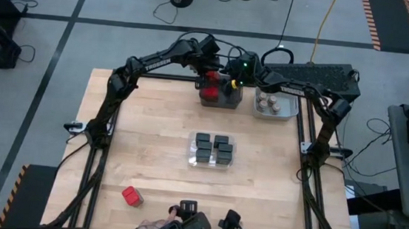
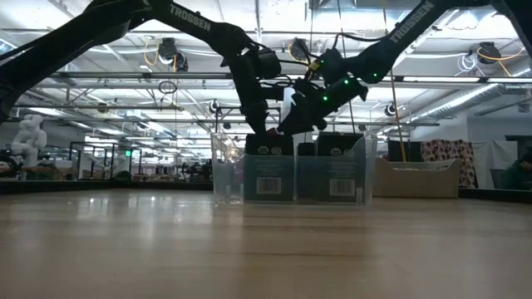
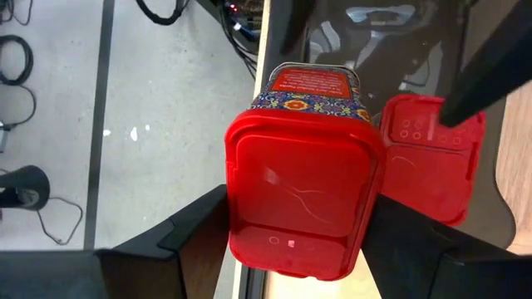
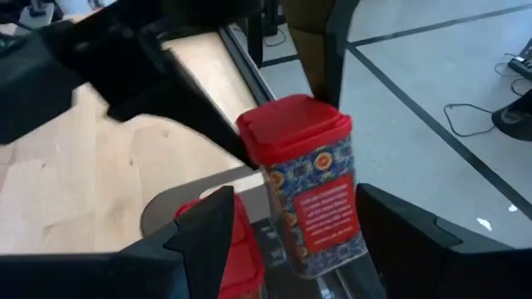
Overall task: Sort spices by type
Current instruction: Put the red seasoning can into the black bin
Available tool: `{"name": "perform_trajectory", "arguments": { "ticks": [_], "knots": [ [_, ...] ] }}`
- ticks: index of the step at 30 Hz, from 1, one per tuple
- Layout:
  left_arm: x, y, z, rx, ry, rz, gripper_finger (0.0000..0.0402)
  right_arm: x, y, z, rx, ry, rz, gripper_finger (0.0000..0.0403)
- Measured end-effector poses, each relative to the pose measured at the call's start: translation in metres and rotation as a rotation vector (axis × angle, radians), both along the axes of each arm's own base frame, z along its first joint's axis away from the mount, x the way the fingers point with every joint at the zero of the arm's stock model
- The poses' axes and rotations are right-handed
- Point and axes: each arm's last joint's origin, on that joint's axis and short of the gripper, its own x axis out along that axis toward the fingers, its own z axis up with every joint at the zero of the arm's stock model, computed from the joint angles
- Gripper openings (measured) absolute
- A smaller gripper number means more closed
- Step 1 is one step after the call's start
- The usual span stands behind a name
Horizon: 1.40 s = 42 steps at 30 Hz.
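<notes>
Wooden table (image 1: 150, 147), dark bin (image 1: 219, 95) at far edge as landmark. Left gripper (image 3: 291, 241) clenched on red-topped box (image 3: 301, 187) above bin; right gripper (image 4: 291, 241) spread around same box. You risked collision, tipped box.

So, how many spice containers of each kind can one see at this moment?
Red-topped boxes: 3, one loose on the table, two at the dark grey bin.
Black boxes: 4, in the clear bin.
Tan-lidded jars: 4, in the light grey bin.
Total: 11 in view.
</notes>
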Motion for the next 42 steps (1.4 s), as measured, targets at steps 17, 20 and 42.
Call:
{"name": "perform_trajectory", "arguments": {
  "ticks": [17,20,42],
  "knots": [
    [0.003,-0.003,0.000,0.013,0.000,-0.092,0.0245,0.002,-0.001,-0.002,-0.089,0.043,0.087,0.0235],
    [0.004,-0.004,0.000,0.024,0.006,-0.118,0.0245,0.002,-0.001,-0.001,-0.122,0.056,0.092,0.0235],
    [0.016,-0.011,0.003,0.097,-0.026,-0.204,0.0245,0.000,-0.003,-0.002,-0.175,0.104,0.051,0.0235]
  ]
}}
